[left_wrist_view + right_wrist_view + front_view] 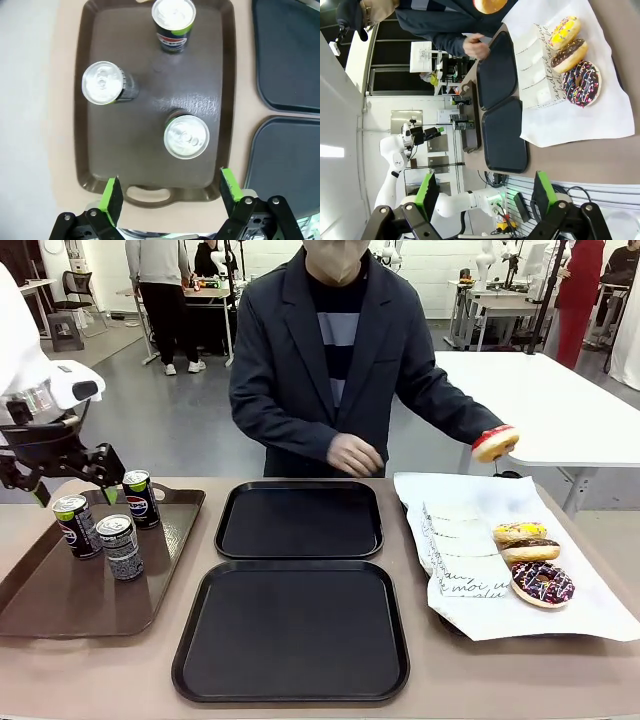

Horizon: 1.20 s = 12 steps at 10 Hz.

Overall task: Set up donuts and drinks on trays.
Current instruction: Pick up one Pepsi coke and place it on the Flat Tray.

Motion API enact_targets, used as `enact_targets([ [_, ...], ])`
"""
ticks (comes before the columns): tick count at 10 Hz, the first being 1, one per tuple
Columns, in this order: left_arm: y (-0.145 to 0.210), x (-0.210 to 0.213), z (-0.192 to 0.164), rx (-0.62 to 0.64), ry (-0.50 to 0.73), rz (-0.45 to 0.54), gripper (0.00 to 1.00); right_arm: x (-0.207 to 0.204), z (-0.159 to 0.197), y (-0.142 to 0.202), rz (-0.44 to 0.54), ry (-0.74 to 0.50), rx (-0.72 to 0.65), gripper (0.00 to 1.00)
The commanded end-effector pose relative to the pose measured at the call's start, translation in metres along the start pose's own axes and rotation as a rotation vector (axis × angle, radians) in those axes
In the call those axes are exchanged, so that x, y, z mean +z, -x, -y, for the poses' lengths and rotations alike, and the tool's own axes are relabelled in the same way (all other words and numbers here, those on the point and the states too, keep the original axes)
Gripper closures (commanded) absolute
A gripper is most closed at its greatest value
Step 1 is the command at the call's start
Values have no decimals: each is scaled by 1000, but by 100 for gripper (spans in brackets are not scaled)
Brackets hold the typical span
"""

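Note:
Three dark drink cans stand on a brown tray (60, 590): one at the back (138, 498), one on the left (76, 525), one in front (120, 546). My left gripper (72, 483) hovers open above the tray's near part; from the left wrist the cans (186, 137) (105, 83) (173, 22) lie ahead of its open fingers (171, 196). Two black trays (299, 525) (292, 635) sit bare in the middle. Three donuts (519, 532) (530, 550) (543, 583) rest on white paper. The person holds a fourth donut (495, 443) in the air. My right gripper (486, 195) is open, high over the table.
The white paper sheet (560, 615) covers the table's right end, with white "moi" holders (455, 540) on it. The person stands at the far side, their other hand (355, 455) just behind the far black tray. A white table (560, 400) stands behind on the right.

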<state>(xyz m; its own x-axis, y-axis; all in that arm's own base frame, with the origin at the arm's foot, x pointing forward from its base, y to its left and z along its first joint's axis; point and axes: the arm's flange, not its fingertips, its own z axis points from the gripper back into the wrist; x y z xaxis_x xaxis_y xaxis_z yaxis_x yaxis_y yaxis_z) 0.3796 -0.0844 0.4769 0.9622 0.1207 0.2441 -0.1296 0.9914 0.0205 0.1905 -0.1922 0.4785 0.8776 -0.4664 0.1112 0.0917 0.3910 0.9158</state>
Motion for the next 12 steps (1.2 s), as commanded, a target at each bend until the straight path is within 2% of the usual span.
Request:
enact_targets([
  [1,-4,-11,6,30,64,16,0,0,1,-2,4,-23,20,0],
  [2,0,0,0,0,0,0,0,0,1,-2,4,-23,20,0],
  [7,-1,-4,1,2,10,0,0,0,1,-2,4,-23,20,0],
  [9,-17,-29,15,-54,19,-54,0,0,1,-2,4,-23,20,0],
  [12,-27,-65,32,-75,-63,-100,0,0,1,-2,4,-23,20,0],
])
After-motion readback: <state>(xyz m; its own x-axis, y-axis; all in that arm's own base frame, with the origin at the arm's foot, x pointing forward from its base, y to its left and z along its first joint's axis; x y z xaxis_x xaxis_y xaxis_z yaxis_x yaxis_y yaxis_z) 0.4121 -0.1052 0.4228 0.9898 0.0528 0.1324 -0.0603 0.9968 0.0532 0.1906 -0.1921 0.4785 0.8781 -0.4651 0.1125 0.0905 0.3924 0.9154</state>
